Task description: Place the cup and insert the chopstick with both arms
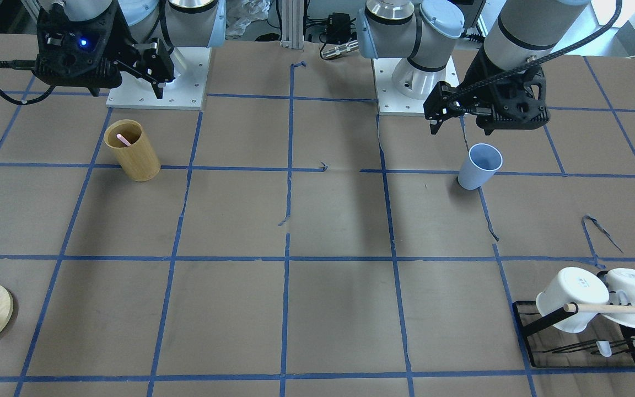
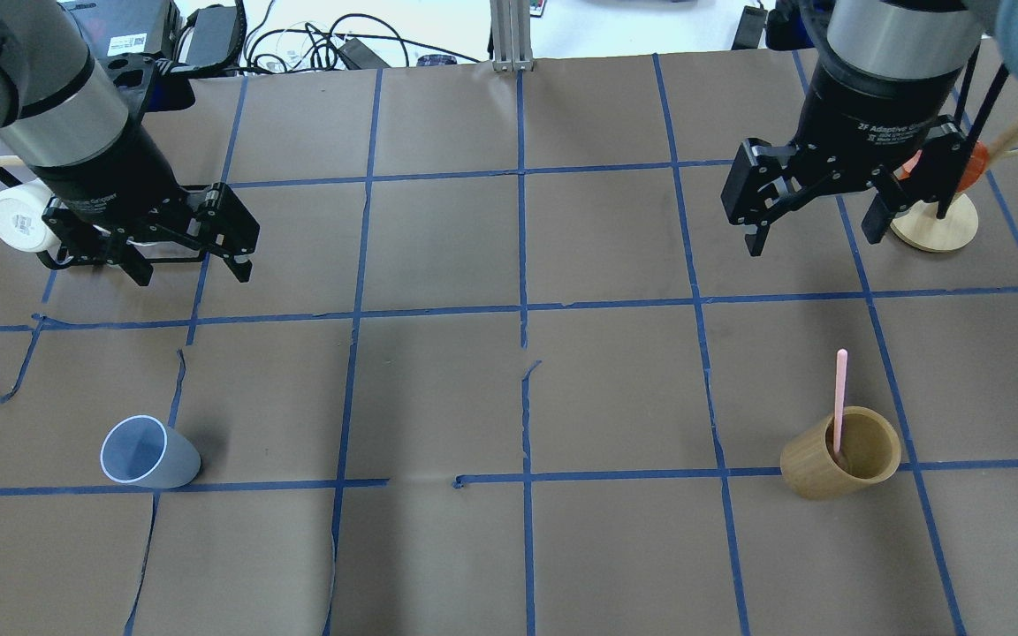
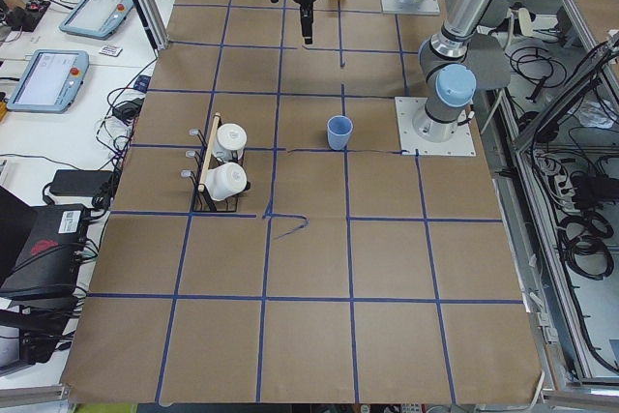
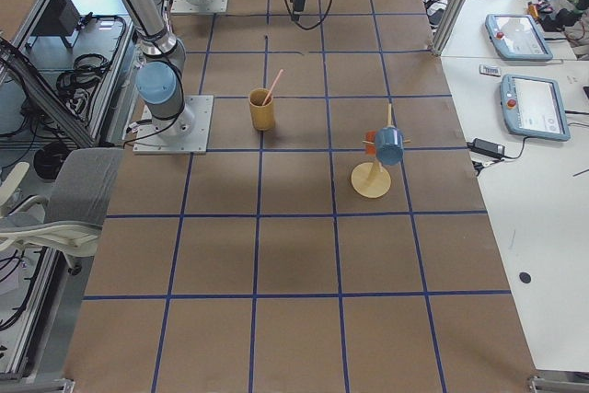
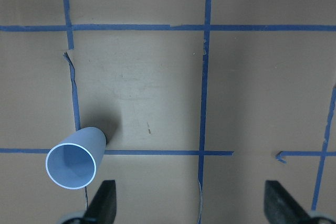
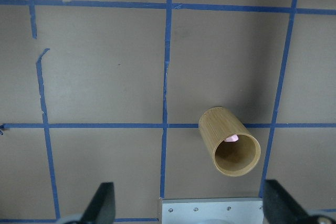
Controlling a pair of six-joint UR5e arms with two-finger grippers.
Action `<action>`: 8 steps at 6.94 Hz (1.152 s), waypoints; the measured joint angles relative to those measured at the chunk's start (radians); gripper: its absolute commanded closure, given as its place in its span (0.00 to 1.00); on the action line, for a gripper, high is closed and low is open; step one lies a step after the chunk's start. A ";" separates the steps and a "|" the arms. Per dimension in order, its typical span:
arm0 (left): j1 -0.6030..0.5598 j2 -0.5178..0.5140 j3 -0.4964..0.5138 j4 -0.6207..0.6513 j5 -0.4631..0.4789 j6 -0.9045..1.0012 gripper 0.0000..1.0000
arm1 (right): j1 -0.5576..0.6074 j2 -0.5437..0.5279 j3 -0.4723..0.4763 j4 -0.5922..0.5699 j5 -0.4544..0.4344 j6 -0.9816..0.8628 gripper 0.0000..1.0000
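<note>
Left gripper (image 2: 193,276) first: jaws spread wide and nothing between them. The left wrist view shows both fingertips (image 5: 105,203) far apart with only bare paper in the gap. It hangs above the table (image 2: 438,397), clear of everything.

Below it and a little to one side stands the blue cup (image 2: 148,453), upright with its mouth open to the ceiling. The cup sits right on a blue tape line on the robot's left side of the table and touches neither finger.

Over to the right gripper (image 2: 812,240): jaws released too, fully parted, holding nothing, and raised above the surface. Its wrist view looks straight down on the bamboo holder (image 2: 840,455), which stands upright on the robot's right side, close to that arm's base plate.

The pink chopstick (image 2: 840,397) is in the holder. Its lower end rests inside, and the rest leans out past the rim toward the far side. Cup and holder are well apart, one on each half of the table.

At the far left corner a black rack (image 1: 527,331) carries two white mugs (image 1: 571,298) on a wooden rod. At the far right a round wooden stand (image 2: 933,225) has an orange piece on it. Brown paper covers the table, gridded in blue tape with a few strips peeling.
</note>
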 measured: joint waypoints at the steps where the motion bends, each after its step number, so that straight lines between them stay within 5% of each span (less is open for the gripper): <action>1: 0.000 0.000 0.000 0.001 0.000 0.000 0.00 | 0.000 0.000 0.000 0.001 0.002 0.000 0.00; 8: 0.000 0.000 0.002 0.003 0.003 0.000 0.00 | 0.003 0.000 0.005 0.013 0.008 -0.012 0.00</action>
